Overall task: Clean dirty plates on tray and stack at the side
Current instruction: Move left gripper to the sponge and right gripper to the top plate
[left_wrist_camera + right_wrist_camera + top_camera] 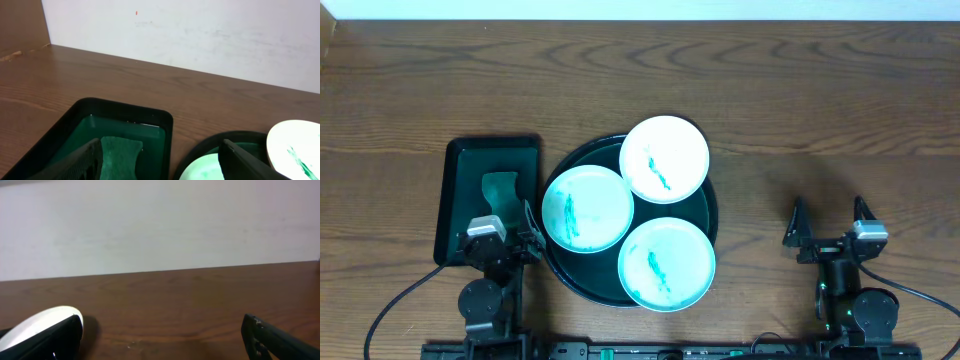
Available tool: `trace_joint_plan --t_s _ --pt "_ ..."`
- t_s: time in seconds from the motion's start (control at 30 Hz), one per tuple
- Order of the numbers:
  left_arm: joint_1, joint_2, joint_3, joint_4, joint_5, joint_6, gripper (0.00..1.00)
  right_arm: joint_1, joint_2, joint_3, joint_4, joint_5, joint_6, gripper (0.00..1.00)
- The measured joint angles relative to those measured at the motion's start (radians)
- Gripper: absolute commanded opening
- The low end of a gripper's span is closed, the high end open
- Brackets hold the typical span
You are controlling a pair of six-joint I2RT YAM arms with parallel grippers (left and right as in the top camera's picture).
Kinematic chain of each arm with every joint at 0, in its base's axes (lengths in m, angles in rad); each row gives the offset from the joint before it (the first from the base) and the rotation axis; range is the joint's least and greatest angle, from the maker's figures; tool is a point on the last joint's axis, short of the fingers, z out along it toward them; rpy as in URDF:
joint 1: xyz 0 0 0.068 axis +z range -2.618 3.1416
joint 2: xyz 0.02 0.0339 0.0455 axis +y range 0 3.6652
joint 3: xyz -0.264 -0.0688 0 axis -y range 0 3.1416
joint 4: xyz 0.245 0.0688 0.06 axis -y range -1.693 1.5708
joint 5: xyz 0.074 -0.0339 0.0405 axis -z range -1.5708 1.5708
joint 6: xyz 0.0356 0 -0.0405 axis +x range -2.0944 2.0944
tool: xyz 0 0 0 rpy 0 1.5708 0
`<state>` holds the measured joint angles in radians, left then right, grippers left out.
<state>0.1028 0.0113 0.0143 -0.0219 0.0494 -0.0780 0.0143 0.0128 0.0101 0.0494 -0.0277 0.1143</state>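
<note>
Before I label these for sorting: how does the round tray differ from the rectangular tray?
The round tray is larger and carries three smeared plates; the rectangular tray is narrower and holds a green sponge. The round tray sits mid-table, the rectangular tray to its left. Both are dark green with raised rims.

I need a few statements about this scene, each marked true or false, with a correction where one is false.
1. Three plates lie on the round tray. True.
2. The plates are clean. False: each shows teal smears.
3. A green sponge lies in the rectangular tray. True.
4. The right pincer holds a plate. False: it is open and empty, over the table.
</note>
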Motion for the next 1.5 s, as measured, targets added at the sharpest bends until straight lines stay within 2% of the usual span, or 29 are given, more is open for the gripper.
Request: trace_joint_plan --t_s 0.47,0.7,0.93,1.23,1.5 --pt "0.0 0.031 0.045 -0.049 0.0 0.0 0.74 0.0 0.054 0.154 -0.004 -0.002 -0.023 0.99" --pt "0.0 0.171 0.15 -0.048 0.006 0.019 0.74 0.0 0.187 0.278 -0.03 -0.002 -0.025 0.99" --pt "0.0 0.383 0.293 -0.082 0.014 0.028 0.74 0.0 0.341 0.408 -0.116 -0.002 -0.025 0.99" --pt "0.0 0.661 0.54 -0.27 0.053 0.053 0.74 0.0 0.483 0.523 -0.22 -0.009 -0.025 0.99" --pt "0.0 0.896 0.808 -0.532 0.061 0.063 0.74 0.0 0.612 0.625 -0.333 -0.063 -0.028 0.99"
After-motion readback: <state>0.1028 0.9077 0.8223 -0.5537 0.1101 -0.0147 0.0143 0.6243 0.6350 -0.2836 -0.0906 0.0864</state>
